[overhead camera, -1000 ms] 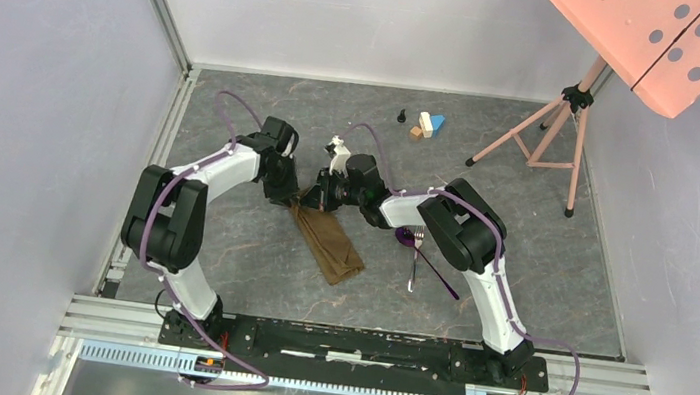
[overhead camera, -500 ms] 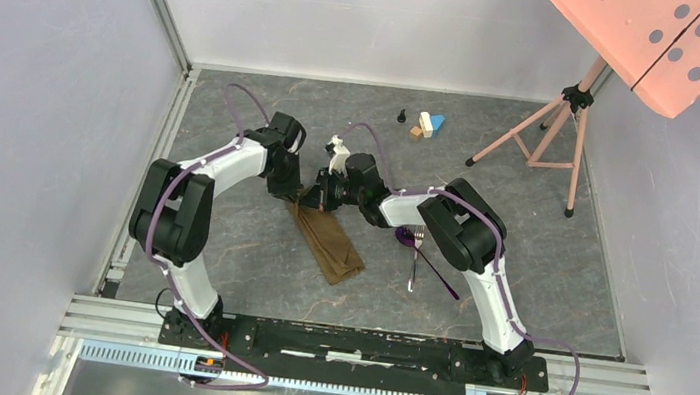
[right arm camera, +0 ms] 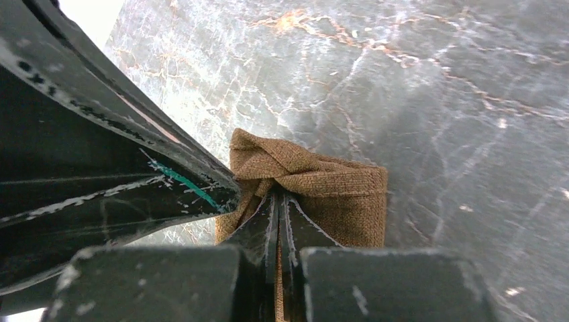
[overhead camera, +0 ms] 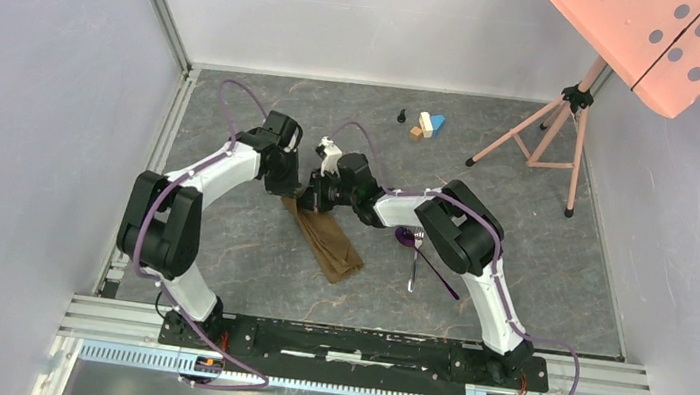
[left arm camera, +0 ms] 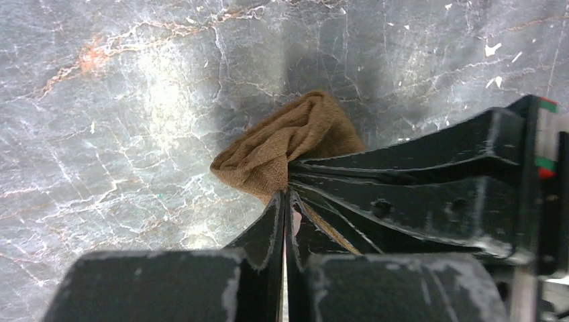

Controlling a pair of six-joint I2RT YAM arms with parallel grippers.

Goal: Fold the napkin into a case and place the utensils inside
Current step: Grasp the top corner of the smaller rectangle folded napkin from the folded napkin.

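Inward: left tool, right tool seemingly pinch case.

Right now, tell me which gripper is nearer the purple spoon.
Right. The right gripper pinches the napkin's far end, left of the spoon; the left gripper grips that end too, slightly farther left.

I see the case lying mid-counter, the fork and spoon together just right of it, blocks well behind.

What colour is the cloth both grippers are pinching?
Plain brown napkin, coarse weave, no pattern; clearest in the right wrist view.
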